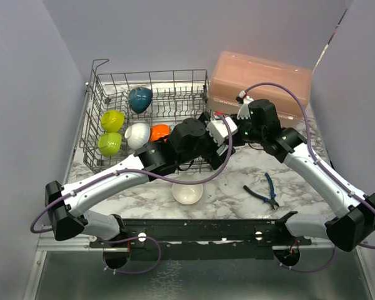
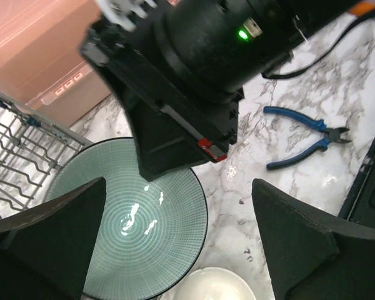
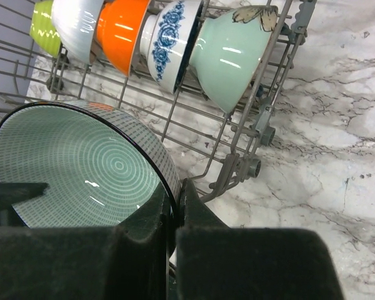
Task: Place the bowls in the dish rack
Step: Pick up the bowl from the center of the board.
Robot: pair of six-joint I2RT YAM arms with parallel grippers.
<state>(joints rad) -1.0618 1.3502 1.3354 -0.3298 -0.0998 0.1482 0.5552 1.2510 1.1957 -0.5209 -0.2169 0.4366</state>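
Holding left gripper (image 2: 178,187) spread wide, fingers (image 2: 50,244) flanking green ringed bowl (image 2: 131,231) from above. Carrying on edge in dish rack (image 1: 175,94) at left: lime-yellow bowls (image 1: 112,120), dark blue bowl (image 1: 140,99), white bowl (image 1: 137,135), orange bowl (image 3: 122,31), blue-patterned bowl (image 3: 169,37), pale teal bowl (image 3: 228,53). Pinching green ringed bowl's rim with right gripper (image 3: 174,200), fingers pressed together, just beside rack's right end. Showing cream bowl (image 1: 187,192) and blue pliers (image 1: 262,190) lying on counter (image 1: 144,194), pink box (image 1: 259,84) behind.
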